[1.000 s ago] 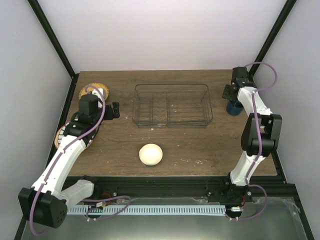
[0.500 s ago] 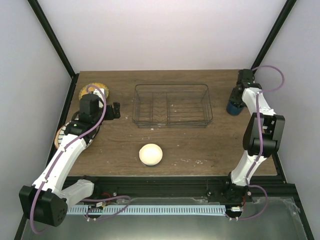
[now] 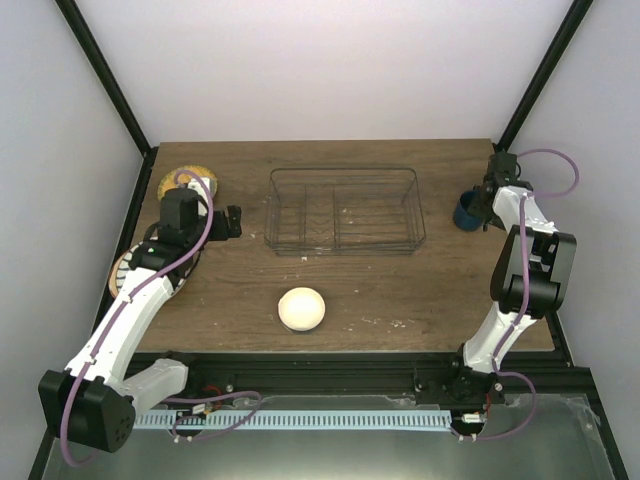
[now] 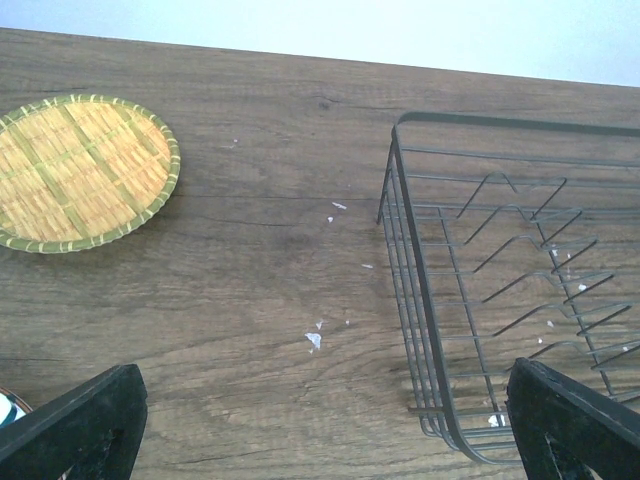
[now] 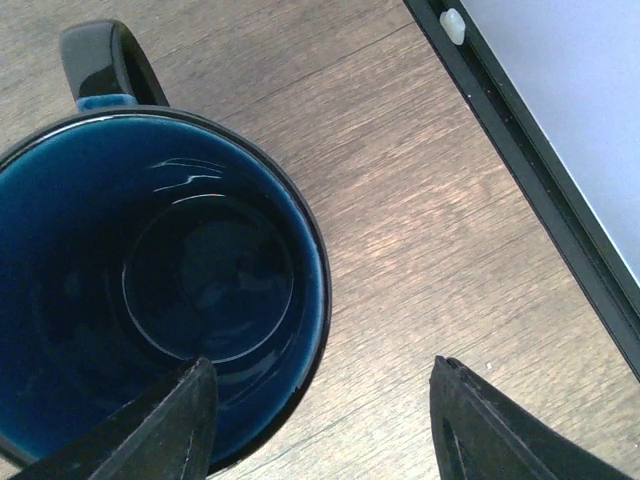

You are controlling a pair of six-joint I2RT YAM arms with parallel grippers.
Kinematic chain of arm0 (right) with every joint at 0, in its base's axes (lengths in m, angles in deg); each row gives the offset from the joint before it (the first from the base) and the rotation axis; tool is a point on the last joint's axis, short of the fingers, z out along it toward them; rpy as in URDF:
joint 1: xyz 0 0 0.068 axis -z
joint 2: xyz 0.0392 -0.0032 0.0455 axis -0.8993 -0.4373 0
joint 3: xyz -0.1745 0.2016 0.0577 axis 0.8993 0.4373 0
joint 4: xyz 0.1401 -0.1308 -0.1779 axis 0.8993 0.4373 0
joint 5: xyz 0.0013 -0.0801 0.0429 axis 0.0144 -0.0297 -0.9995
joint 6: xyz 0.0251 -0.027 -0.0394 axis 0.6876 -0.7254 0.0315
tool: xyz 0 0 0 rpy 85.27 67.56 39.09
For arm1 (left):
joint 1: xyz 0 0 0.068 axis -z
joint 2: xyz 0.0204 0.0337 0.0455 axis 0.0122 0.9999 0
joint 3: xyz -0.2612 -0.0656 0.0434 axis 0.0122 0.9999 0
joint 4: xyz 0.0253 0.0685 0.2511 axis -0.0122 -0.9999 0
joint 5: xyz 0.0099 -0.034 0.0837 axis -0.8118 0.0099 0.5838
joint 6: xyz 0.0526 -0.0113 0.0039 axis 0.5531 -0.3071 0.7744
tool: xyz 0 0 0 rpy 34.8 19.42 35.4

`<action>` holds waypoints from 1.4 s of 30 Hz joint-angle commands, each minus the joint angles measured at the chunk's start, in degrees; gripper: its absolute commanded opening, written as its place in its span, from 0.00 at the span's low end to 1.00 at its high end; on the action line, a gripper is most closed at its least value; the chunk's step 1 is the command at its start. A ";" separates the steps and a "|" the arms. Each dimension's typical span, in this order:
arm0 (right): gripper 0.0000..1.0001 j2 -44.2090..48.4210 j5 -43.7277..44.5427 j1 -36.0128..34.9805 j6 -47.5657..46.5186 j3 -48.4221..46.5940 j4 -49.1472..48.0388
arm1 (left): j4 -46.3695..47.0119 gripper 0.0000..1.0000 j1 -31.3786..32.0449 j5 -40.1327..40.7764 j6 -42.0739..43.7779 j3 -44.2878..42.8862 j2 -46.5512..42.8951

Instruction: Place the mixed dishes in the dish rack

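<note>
White arms (image 3: 130, 318), black joints (image 3: 180, 213), looping purple cables (image 3: 207, 220).

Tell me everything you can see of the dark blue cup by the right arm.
The dark blue cup is glossy, ceramic by its look, with a darker rim and a loop handle. It stands upright, mouth up and empty, on the wooden table near its right edge, apart from the dish rack. The right gripper hangs open over it, one finger above the inside, the other outside the rim; contact cannot be told.
</note>
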 commanded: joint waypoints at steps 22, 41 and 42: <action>0.02 -3.78 -7.01 2.03 -0.66 4.98 -7.28 | -0.52 1.00 0.15 0.08 0.19 -0.02 0.71; 0.01 22.59 1.34 -6.08 -9.11 14.96 -20.83 | 1.98 1.00 0.13 -23.08 -6.98 -3.49 1.86; 0.01 24.27 3.28 -8.24 -10.25 16.15 -23.03 | 1.73 1.00 0.16 -25.00 -7.57 -4.19 2.11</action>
